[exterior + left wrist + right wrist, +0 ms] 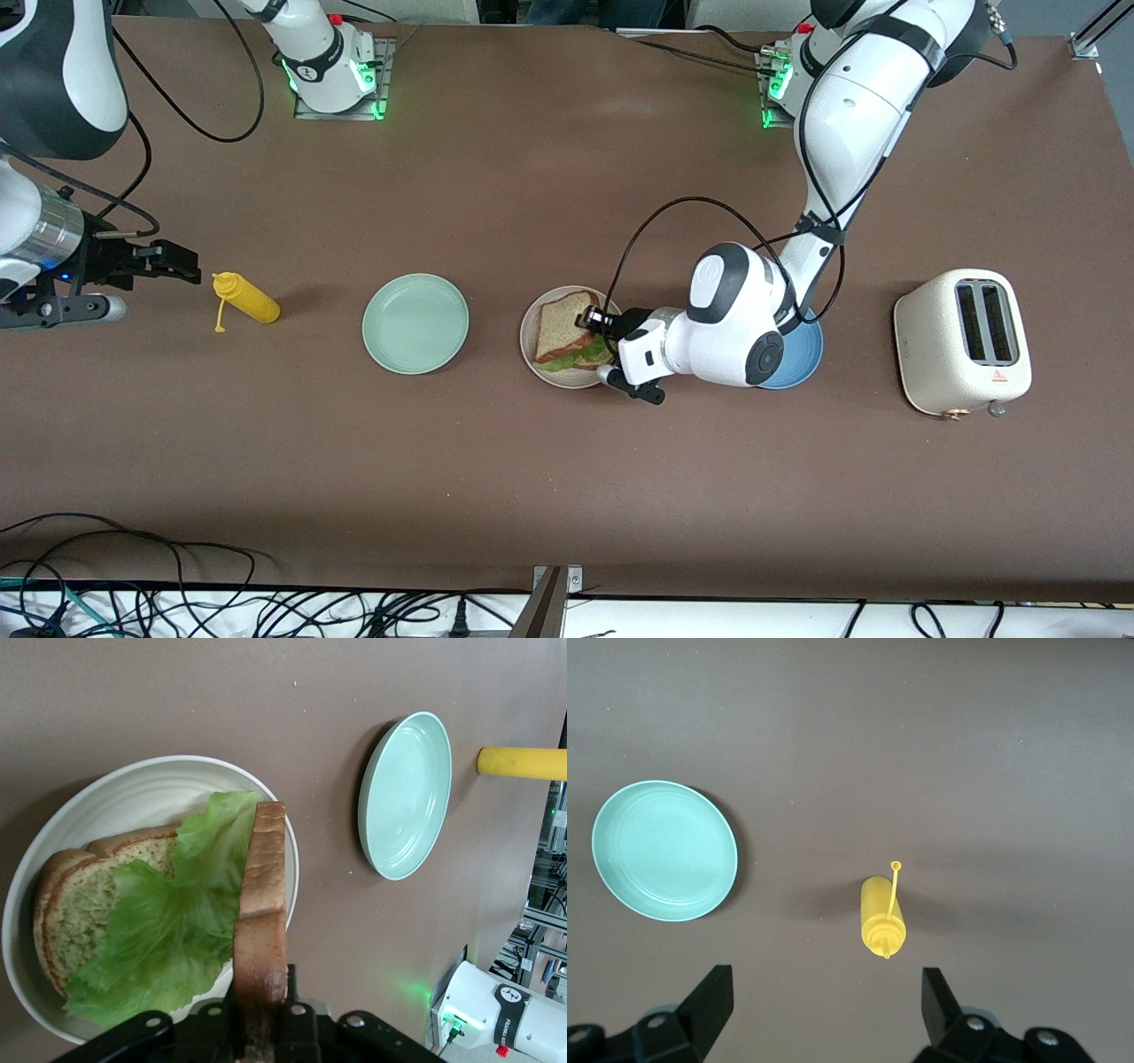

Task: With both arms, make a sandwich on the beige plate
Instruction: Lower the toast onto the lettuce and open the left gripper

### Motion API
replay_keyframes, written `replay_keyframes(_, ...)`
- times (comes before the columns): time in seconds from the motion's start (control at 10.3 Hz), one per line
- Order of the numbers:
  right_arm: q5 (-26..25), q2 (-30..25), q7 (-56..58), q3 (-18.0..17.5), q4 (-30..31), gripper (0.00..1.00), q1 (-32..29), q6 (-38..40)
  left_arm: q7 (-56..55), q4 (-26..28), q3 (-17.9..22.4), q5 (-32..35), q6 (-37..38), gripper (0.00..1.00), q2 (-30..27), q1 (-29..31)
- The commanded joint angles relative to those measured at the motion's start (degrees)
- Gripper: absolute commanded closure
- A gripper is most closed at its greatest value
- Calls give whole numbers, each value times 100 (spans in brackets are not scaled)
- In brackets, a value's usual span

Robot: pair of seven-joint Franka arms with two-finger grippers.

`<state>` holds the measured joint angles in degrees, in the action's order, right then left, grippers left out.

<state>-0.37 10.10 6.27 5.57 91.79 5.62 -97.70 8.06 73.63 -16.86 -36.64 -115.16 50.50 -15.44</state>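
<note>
— Over the beige plate [542,370], what is the left arm doing?
— Reaching low across; the left gripper [595,321] is pinching the top bread slice [262,904], standing it on edge, crust up, over the lettuce [168,930] and bottom slice [80,904].
— And the right gripper [828,992]?
— Waiting spread wide over the table [532,487], beside the yellow bottle [248,299].

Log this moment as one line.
left gripper: shut on top bread slice, tilted over lettuce on beige plate | right gripper: open, waiting over mustard bottle
</note>
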Motion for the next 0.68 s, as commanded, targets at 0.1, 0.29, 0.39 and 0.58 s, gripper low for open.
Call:
replay_keyframes(0.1, 2, -465, -30, 190, 656, 0, 185, -400, 240, 64, 69, -150, -7, 0, -49, 33)
replay_keyframes(0.29, 2, -439, -21, 181, 621, 0, 202, -382, 231, 64, 95, -28, 37, 0, -75, 59)
replay_keyframes(0.39, 2, -430, -21, 181, 612, 0, 202, -408, 222, 64, 95, 173, 54, 0, -127, 103)
replay_keyframes(0.58, 2, -439, -82, 181, 603, 0, 202, -382, 231, 46, 86, 403, 238, 0, -180, 269)
